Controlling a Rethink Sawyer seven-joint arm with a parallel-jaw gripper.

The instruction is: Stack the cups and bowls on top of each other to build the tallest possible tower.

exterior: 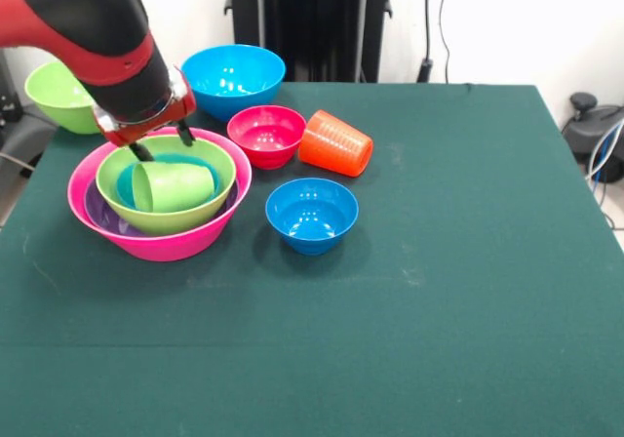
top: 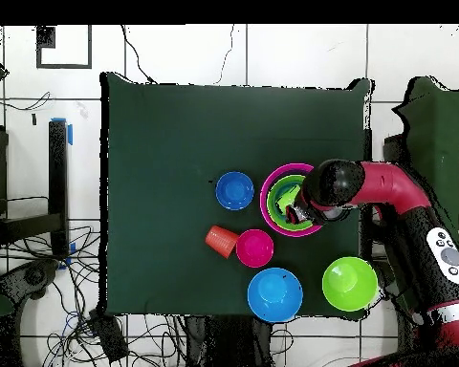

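Green felt covers the table (exterior: 468,291), and on its left side sits the huge pink bowl (exterior: 146,247), nesting a purple bowl (exterior: 102,213), then a lime-green bowl (exterior: 200,213) with teal showing inside it; a short lime-green cup (exterior: 175,187) lies on its side in that nest, mouth toward the left. Over the nest's far rim hangs the red and black arm (exterior: 93,27), its gripper (exterior: 162,141) with two dark fingertips spread apart above the cup, holding nothing. Farther back stands the large blue bowl (exterior: 234,78), and a second lime-green bowl (exterior: 58,96) sits on the table's far left corner. Right of the nest come the small red bowl (exterior: 266,135), the small blue bowl (exterior: 311,215) nearer, and the ribbed orange cup (exterior: 334,143) tipped on its side, just beside the red bowl.
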